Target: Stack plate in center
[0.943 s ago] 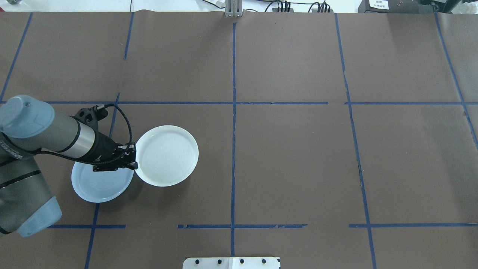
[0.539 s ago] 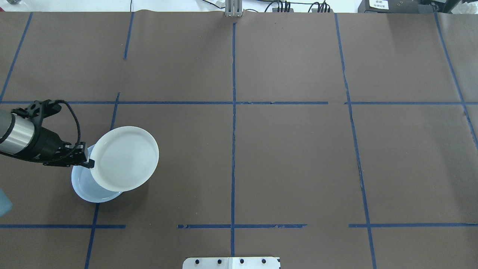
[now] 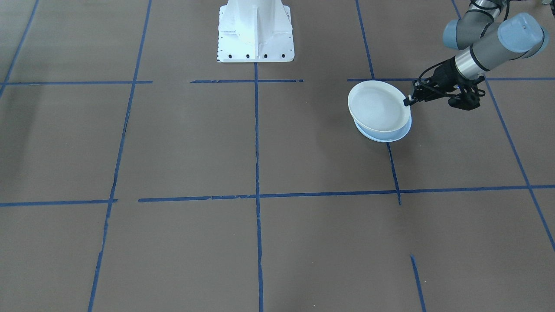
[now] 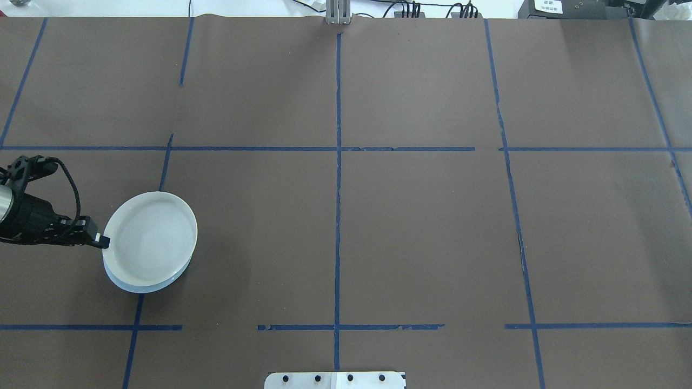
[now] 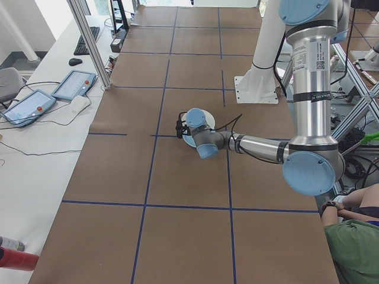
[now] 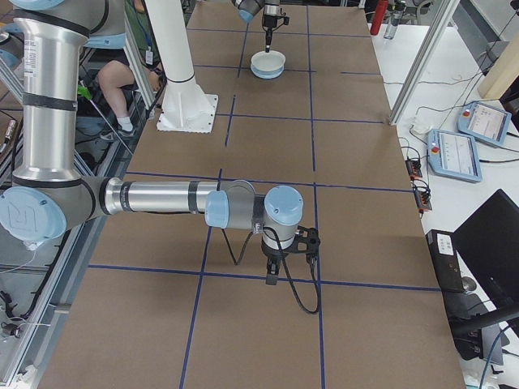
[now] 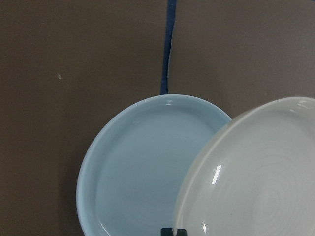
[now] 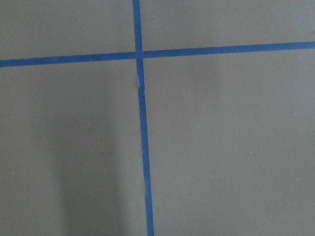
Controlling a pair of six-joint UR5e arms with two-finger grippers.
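**White plate held over the blue plate**

The white plate (image 4: 151, 236) hangs low over the pale-blue plate (image 4: 141, 285), near the tabletop's (image 4: 378, 216) left edge, overlapping most of it but offset. The left gripper (image 4: 100, 241) pinches the white plate's rim. The step looks like placement: next, centring, lowering, then release. The right gripper (image 6: 274, 275) hovers well apart; whether it is parted I cannot tell.
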